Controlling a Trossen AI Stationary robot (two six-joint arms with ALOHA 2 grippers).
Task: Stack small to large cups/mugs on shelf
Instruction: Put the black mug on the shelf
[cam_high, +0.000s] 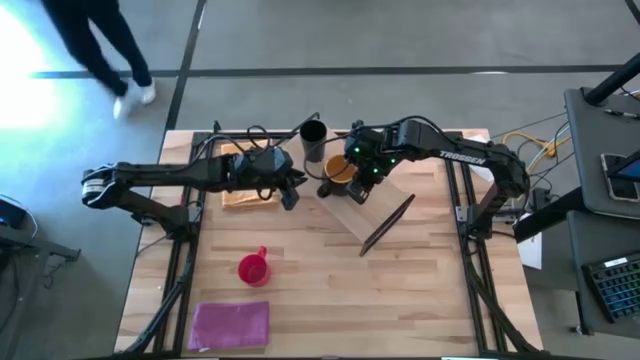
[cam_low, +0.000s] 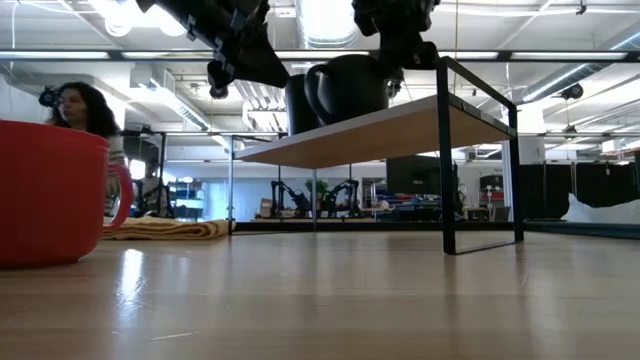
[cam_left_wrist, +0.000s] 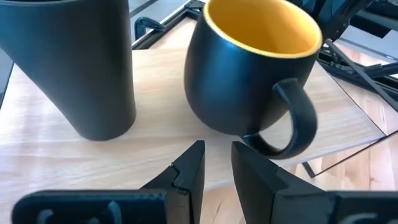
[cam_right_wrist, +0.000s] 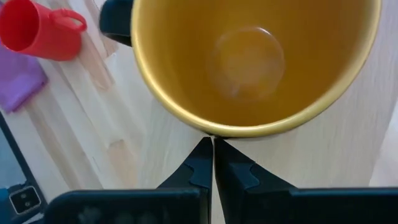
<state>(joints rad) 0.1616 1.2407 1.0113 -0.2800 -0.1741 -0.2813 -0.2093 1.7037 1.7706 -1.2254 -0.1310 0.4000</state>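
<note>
The light-wood shelf (cam_high: 385, 215) stands slantwise on the table's far middle. The narrow black cup (cam_high: 313, 135) and the dark mug with the yellow inside (cam_high: 340, 170) stand side by side on the shelf's far end, on their bases. The red mug (cam_high: 253, 267) stands on the table, near left. My left gripper (cam_left_wrist: 217, 155) is narrowly open, slanting down, just short of the dark mug's handle (cam_left_wrist: 298, 121), touching nothing. My right gripper (cam_right_wrist: 212, 144) is shut, pointing down at the dark mug's rim. My right gripper's shut fingertips (cam_right_wrist: 202, 152) stand at the outer edge of the dark mug's rim (cam_right_wrist: 211, 132), on the side away from the handle, coming from above. Whether they touch the rim I cannot tell. The mug stands on the shelf board (cam_right_wrist: 348, 155).
An orange-tan cloth (cam_high: 250, 197) lies under my left arm, and a purple mat (cam_high: 230, 325) lies at the near left. The shelf's dark end frame (cam_low: 480, 160) stands at its near end. A person (cam_high: 110, 45) walks on the floor beyond the table's far left.
</note>
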